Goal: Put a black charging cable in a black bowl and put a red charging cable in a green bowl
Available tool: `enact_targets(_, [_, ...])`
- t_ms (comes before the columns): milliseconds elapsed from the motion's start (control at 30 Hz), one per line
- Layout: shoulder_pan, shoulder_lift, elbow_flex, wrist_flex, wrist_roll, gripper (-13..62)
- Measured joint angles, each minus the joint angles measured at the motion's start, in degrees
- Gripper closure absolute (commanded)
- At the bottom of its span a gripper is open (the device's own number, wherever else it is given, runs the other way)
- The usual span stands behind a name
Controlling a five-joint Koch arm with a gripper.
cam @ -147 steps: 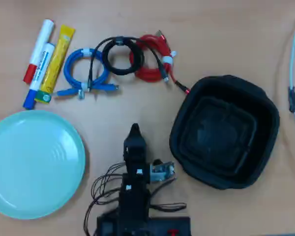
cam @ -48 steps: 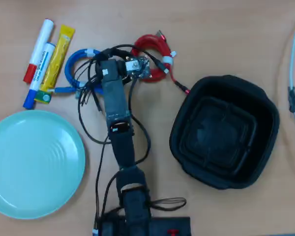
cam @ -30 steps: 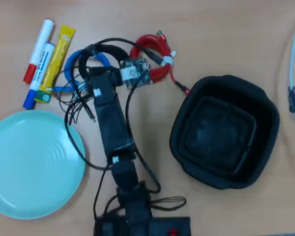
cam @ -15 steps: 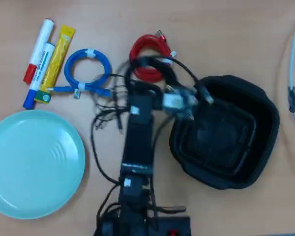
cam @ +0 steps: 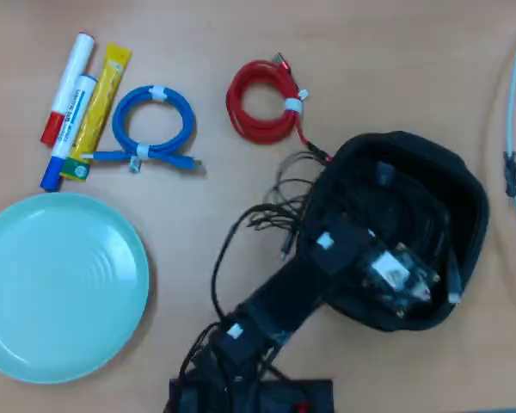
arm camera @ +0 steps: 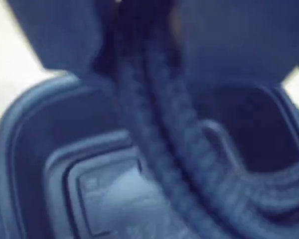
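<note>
In the wrist view the black charging cable hangs as two braided strands from between the jaws of my gripper, which is shut on it, and drapes right over the stepped bottom of the black bowl. From overhead, my gripper is over the black bowl, and the cable is lost against the dark interior. The red charging cable lies coiled on the table beyond the bowl's upper left. At the lower left rests the green bowl, with nothing in it.
A blue coiled cable lies left of the red one. Two markers and a yellow sachet sit at the top left. A pale cord runs down the right edge. The arm's own black wires trail left of the black bowl.
The arm swung right and toward the near side, from beside the red cable to over the black bowl, carrying the black cable. The red and blue coils now lie uncovered.
</note>
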Motion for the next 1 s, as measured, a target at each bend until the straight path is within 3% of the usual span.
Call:
enact_targets(233, [5.2,-17.4,0.2,-1.9,0.0,57.3])
enact_targets(733, [0.4,-26.6,0.0,-3.2,14.9,56.8])
enact_targets(1000, [-1.4,-29.2,0.0,-3.6,15.9,56.7])
